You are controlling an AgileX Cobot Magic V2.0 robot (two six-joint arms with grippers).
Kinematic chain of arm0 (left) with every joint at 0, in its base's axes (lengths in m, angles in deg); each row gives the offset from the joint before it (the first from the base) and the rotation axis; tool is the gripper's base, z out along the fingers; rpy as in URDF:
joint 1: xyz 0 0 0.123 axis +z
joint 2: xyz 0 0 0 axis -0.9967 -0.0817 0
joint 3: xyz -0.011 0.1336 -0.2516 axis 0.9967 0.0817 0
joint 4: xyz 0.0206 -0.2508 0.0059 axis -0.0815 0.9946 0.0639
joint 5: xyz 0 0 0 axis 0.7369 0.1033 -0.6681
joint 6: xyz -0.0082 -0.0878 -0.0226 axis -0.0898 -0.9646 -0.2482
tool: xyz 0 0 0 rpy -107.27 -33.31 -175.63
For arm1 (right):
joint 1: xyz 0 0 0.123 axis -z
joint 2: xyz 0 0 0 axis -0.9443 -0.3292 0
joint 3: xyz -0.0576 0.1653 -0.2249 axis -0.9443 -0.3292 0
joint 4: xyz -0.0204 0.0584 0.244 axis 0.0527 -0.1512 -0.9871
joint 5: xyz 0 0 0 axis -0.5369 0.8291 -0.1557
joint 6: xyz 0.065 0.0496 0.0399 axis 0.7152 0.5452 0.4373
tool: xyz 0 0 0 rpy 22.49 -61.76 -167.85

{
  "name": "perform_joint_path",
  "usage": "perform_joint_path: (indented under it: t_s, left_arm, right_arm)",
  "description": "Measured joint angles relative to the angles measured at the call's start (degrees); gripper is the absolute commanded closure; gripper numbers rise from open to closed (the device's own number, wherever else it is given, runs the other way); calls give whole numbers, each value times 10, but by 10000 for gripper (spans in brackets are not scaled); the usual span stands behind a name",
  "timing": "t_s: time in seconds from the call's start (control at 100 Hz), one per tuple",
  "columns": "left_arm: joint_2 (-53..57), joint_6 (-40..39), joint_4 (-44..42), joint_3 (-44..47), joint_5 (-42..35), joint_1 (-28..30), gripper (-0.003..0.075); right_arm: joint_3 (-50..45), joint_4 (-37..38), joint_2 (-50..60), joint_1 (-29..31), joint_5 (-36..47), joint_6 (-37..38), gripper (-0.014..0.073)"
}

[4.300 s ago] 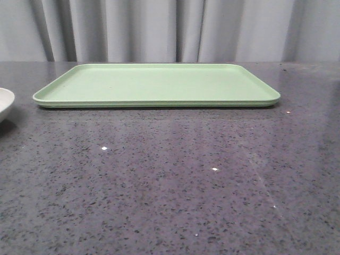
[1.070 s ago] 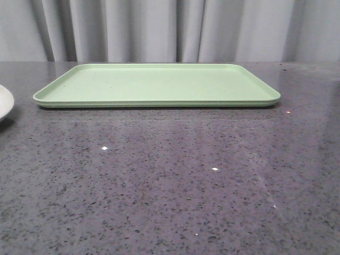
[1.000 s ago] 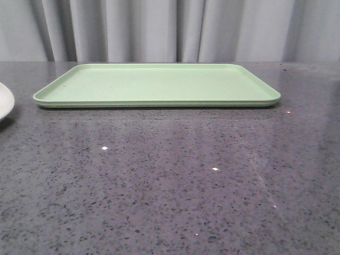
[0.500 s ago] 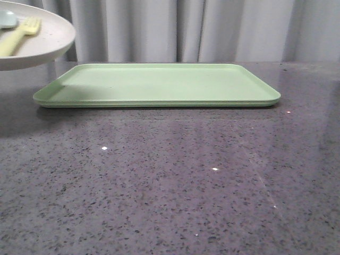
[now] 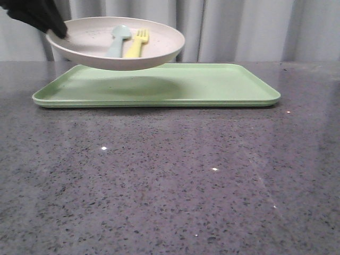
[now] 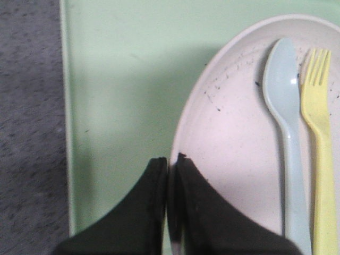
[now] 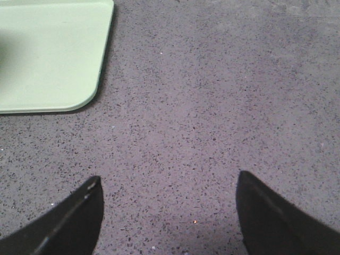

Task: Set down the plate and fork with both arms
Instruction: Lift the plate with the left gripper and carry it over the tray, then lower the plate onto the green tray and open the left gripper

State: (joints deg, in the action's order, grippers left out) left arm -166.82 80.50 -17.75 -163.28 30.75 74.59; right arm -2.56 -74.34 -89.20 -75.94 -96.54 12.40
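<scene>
Left pincer (image 6: 171,175) clamped on plate (image 5: 117,45) rim, plate aloft upper left over tray (image 5: 212,85); fork (image 5: 137,43) inside. Lower level, slowly. Right pincer (image 7: 167,210) wide, idle.

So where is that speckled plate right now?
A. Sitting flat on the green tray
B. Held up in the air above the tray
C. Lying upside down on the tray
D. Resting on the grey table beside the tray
B: the front view shows the plate raised clear of the green tray, with its shadow on the tray below, pinched at its rim by the left gripper; the fork and the spoon lie in it.
</scene>
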Motion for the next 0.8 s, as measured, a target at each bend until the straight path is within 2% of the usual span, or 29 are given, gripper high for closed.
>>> perform_joint_path:
  t_s: [0.25,0.8]
  left_arm:
    - [-65,-40,5,-38,-32,-42,741]
    - [-111,-47,5,-41,-71,-46,741]
  right_arm:
    - [0,0,0,0,-1,0,65]
    - [0,0,0,0,-3,0,65]
